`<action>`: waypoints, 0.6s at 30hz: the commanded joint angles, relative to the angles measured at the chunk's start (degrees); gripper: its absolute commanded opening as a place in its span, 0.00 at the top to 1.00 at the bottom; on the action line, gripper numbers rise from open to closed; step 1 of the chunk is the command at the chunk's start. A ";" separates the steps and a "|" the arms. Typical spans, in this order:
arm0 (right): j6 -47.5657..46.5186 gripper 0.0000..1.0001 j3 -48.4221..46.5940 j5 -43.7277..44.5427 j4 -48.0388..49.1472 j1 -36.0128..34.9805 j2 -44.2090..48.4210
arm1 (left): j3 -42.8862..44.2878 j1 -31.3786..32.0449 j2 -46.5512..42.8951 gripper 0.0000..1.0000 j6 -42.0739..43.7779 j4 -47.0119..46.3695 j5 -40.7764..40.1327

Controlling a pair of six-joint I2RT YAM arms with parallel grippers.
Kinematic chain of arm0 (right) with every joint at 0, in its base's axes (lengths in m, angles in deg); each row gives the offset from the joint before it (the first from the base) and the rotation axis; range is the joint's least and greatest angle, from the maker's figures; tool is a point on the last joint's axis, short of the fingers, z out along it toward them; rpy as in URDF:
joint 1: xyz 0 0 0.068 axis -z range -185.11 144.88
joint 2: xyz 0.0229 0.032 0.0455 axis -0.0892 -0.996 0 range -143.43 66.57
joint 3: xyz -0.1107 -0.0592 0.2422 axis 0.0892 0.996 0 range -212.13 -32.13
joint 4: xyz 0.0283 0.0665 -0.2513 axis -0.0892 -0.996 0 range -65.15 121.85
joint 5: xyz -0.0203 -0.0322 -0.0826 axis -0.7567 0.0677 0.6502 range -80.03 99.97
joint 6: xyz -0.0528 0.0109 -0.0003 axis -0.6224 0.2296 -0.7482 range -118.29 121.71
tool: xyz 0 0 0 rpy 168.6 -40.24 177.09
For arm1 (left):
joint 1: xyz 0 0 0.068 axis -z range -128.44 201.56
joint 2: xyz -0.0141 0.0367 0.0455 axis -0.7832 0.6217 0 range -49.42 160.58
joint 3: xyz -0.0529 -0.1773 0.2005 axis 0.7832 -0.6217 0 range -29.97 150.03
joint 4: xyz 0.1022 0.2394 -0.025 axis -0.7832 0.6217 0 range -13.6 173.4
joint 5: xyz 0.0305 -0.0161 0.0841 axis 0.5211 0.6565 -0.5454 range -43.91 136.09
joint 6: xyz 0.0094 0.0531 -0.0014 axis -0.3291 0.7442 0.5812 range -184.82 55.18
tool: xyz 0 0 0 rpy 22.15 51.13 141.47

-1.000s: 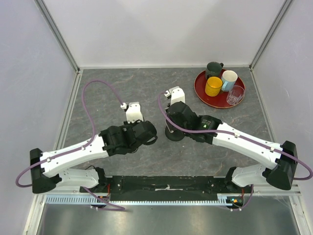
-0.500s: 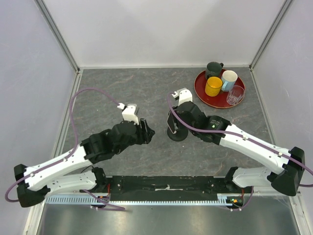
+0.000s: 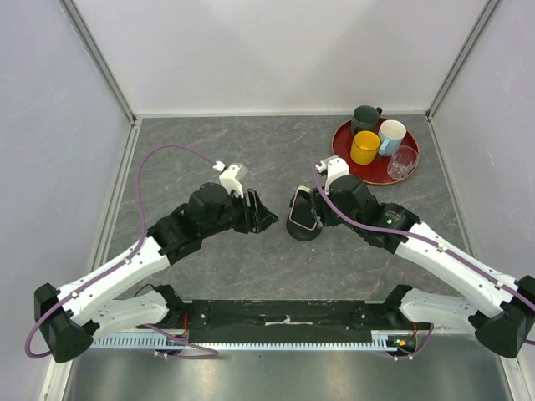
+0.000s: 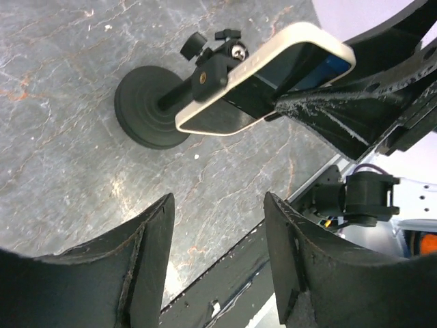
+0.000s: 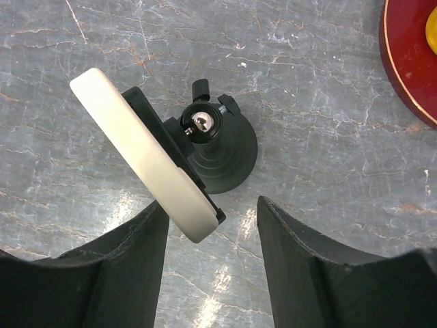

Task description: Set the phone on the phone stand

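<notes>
The phone (image 3: 302,210) is resting in the cradle of the phone stand (image 5: 229,154), which is standing on the grey counter (image 3: 192,150) between the two arms. The left fingers (image 4: 130,273) are spreading wide and gripping nothing, hanging just beside the stand. The right fingers (image 5: 307,273) are also gaping and empty, with the phone's lower corner sitting near the gap between them; whether one is brushing the case I cannot tell.

The phone is looking stiff, slim and fairly light, with a glossy screen likely to be slippery and easy to scratch. The better hold is probably across its cream case edges, near the middle of its length.

Seen from overhead, its long axis is running roughly from the far side toward the arm bases. It is leaning back on the cradle, with the dark screen facing upward.
</notes>
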State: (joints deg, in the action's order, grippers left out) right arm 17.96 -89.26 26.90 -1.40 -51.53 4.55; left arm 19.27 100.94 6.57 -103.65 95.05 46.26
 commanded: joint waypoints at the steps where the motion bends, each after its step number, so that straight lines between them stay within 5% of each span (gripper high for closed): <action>1: -6.05 0.39 0.08 -3.48 2.93 1.59 1.11 | 1.83 -4.47 2.36 0.37 4.11 -6.00 13.27; 18: -8.43 0.18 -2.12 -11.37 0.91 8.09 5.59 | 21.34 -5.44 23.37 0.39 18.79 -4.86 21.19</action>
State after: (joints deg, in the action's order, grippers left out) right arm 10.14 -89.19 19.97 -1.16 -43.73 8.34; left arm 36.36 95.92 27.20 -89.55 91.91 64.27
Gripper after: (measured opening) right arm 0.801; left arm 0.611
